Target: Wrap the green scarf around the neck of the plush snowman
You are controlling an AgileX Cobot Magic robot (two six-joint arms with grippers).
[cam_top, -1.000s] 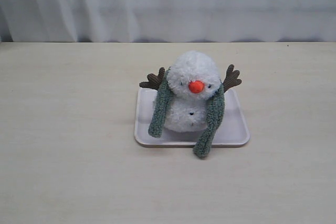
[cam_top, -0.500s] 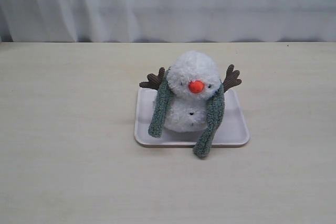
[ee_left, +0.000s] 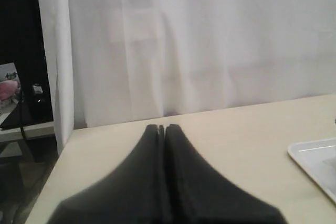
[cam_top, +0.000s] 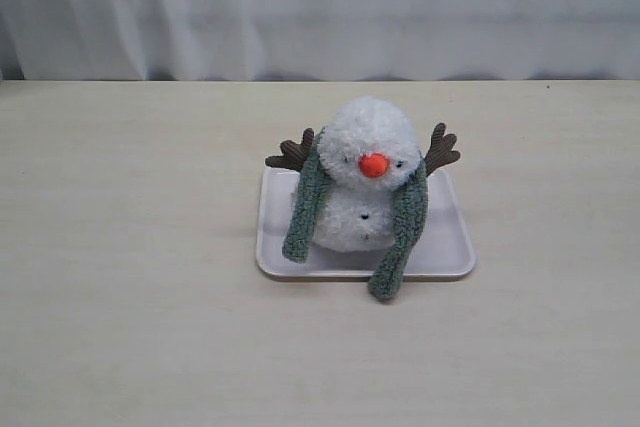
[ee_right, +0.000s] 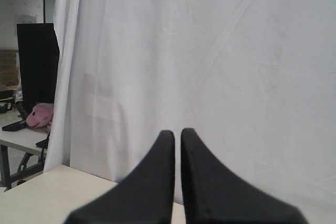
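Green scarf (cam_top: 300,209), fuzzy, draping over fluffy plush snowman (cam_top: 365,132) on smooth rectangular tray (cam_top: 450,244); left gripper (ee_left: 161,127), right gripper (ee_right: 177,132) pinching tapered fingers (ee_left: 181,171) together, empty.

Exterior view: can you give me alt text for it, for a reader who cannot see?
A small fluffy white plush snowman with an orange nose and brown twig arms sits on a pale rectangular tray on a light wooden table, white curtain behind. A fuzzy sage-green scarf hangs over its neck, both ends dangling uncrossed down its front.
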